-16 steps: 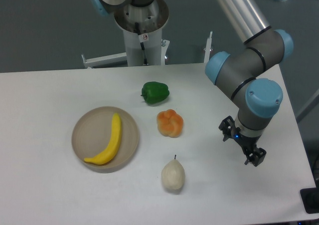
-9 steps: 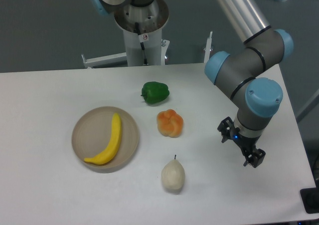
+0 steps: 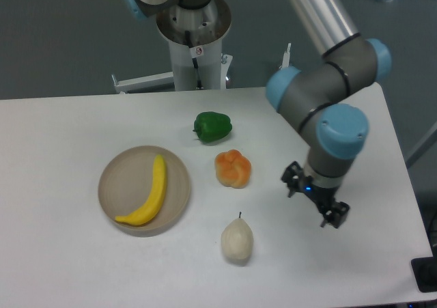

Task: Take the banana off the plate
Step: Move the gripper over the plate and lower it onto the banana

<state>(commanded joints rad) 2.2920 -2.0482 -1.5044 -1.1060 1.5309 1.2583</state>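
Note:
The bright yellow banana (image 3: pixel 149 193) lies curved on the round beige plate (image 3: pixel 118 176) at the left of the white table. My gripper (image 3: pixel 315 199) hangs low over the table at the right, far from the plate, with the pear and the orange fruit between them. Its two black fingers stand apart with nothing between them.
A green bell pepper (image 3: pixel 212 126) sits behind the middle of the table. An orange fruit (image 3: pixel 233 168) lies right of the plate. A pale cream pear (image 3: pixel 237 240) stands near the front. The arm's base column (image 3: pixel 194 42) rises at the back edge.
My gripper and the arm's wrist have shifted left, toward the fruits. The banana and the other things have not moved.

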